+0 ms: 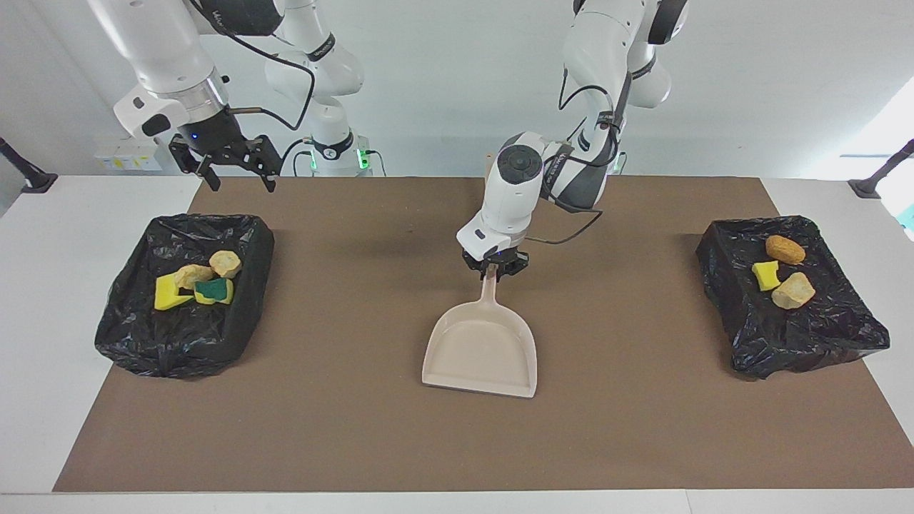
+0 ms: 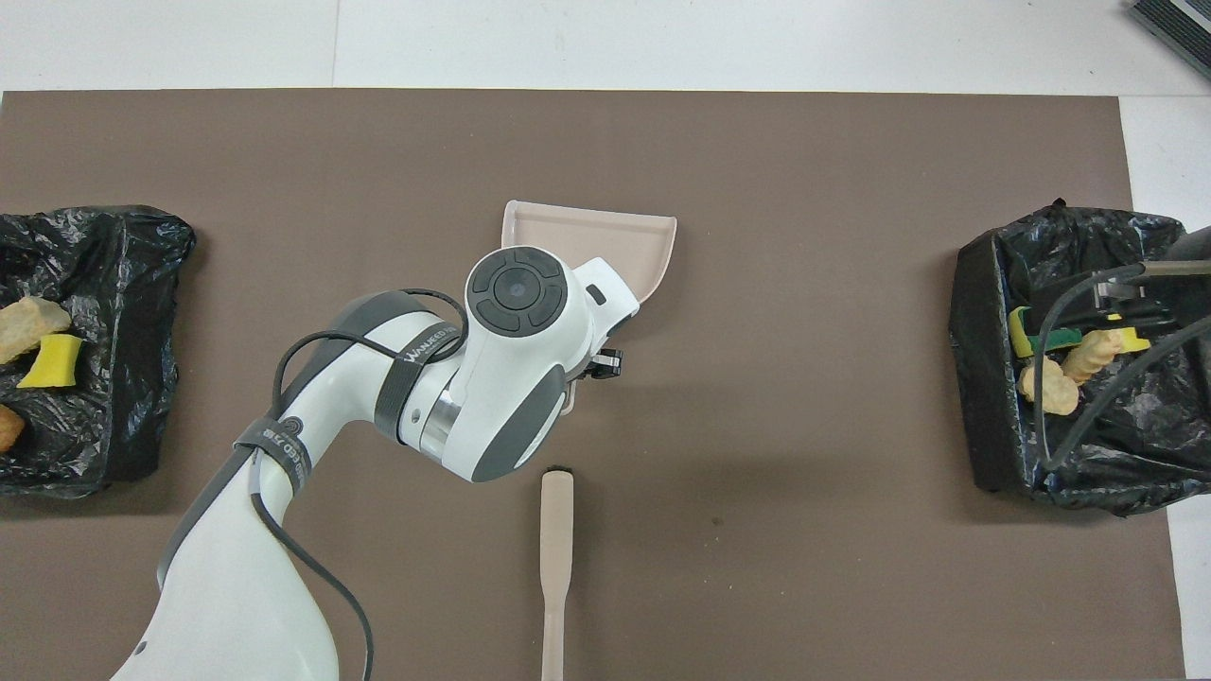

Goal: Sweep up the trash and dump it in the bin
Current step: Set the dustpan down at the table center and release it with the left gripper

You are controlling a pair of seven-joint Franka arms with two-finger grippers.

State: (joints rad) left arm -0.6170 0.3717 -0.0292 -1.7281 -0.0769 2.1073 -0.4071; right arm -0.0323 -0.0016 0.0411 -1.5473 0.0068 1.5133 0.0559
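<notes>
My left gripper [image 1: 491, 272] is shut on the handle of the beige dustpan [image 1: 480, 350] in the middle of the brown mat. The pan holds nothing, and its mouth points away from the robots. In the overhead view the left wrist covers the handle and only the pan's blade [image 2: 605, 241] shows. The trash lies in two black-lined bins. Yellow and green sponge bits [image 1: 212, 289] and foam lumps [image 1: 226, 263] are in the bin [image 1: 136, 335] at the right arm's end. An orange-brown chunk [image 1: 785, 248], a sponge bit [image 1: 766, 275] and a pale lump [image 1: 792, 290] are in the other bin [image 1: 800, 343]. My right gripper [image 1: 235, 168] hangs open high over the first bin.
The beige brush [image 2: 556, 549] lies on the mat nearer to the robots than the dustpan, its black bristles toward the pan's handle. The brown mat [image 1: 357, 428] covers most of the white table [image 1: 43, 357]. The right arm's cables cross over the bin [image 2: 984, 378] in the overhead view.
</notes>
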